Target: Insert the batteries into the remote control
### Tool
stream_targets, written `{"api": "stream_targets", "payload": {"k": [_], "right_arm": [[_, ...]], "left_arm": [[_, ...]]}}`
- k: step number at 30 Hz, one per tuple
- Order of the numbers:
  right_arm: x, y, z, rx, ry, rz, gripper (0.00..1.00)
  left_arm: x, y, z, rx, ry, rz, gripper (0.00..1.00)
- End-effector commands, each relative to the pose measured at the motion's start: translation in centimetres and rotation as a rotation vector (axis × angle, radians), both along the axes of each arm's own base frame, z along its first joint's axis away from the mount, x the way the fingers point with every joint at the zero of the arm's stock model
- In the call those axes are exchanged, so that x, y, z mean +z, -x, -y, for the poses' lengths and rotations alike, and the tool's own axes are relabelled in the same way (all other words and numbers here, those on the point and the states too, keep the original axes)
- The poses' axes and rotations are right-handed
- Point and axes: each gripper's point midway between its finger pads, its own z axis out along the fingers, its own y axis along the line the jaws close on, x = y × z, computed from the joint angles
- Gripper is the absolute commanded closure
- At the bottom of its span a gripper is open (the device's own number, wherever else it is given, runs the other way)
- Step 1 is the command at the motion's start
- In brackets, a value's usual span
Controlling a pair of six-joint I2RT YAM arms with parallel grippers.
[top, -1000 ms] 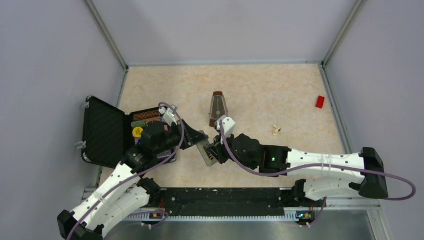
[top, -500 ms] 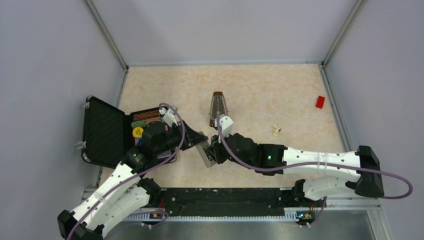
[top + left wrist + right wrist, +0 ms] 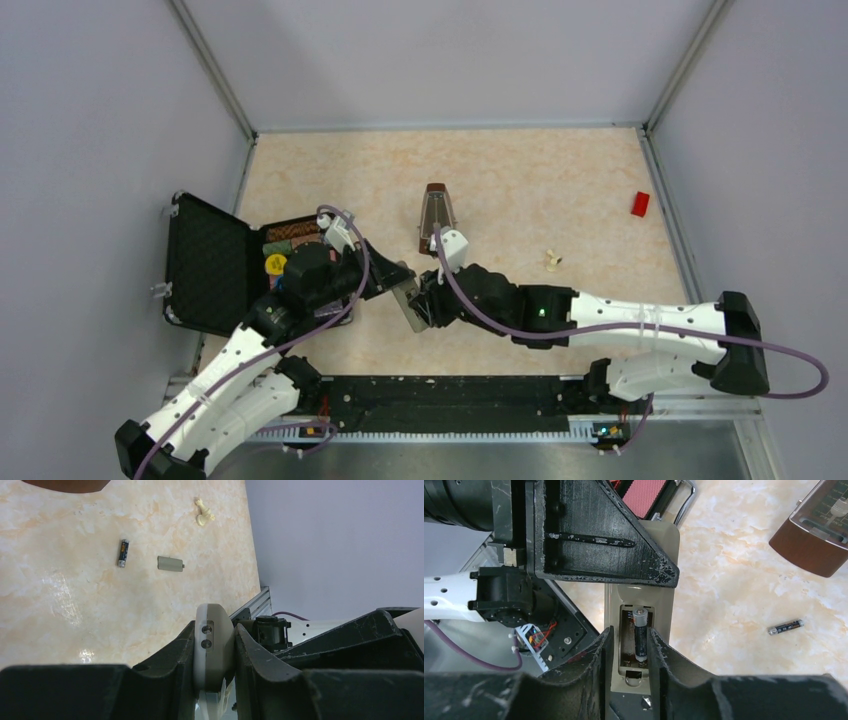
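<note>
My left gripper is shut on the remote control, holding it on edge above the table, grey back up. In the right wrist view the remote's battery bay is uncovered and one battery lies in its right slot. My right gripper hangs over the bay with its jaws slightly apart; the battery touches only the right finger. The second battery lies loose on the table and also shows in the left wrist view. From the top, both grippers meet at the remote.
The small grey cover piece lies by the loose battery. A brown metronome stands behind the grippers. An open black case sits at the left. A pale chess piece and a red block lie to the right.
The right arm has shifted slightly left, toward the remote. The left arm and the remote have stayed still.
</note>
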Motion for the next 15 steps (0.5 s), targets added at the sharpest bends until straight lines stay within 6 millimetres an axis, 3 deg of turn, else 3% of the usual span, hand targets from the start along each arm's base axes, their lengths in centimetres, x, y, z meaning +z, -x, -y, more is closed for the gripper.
{"api": "stream_targets", "payload": {"k": [1, 10, 15], "right_arm": [[3.0, -0.1, 0.5, -0.014, -0.055, 0.012, 0.66], [5.3, 0.4, 2.6, -0.112, -0.224, -0.139, 0.27], [4.5, 0.4, 3.7, -0.238, -0.285, -0.316, 0.12]], "left_arm": [[3.3, -0.2, 0.5, -0.018, 0.073, 0.090, 1.00], [3.1, -0.3, 0.5, -0.019, 0.065, 0.095, 1.00], [3.3, -0.4, 0.6, -0.021, 0.071, 0.105, 1.00]]}}
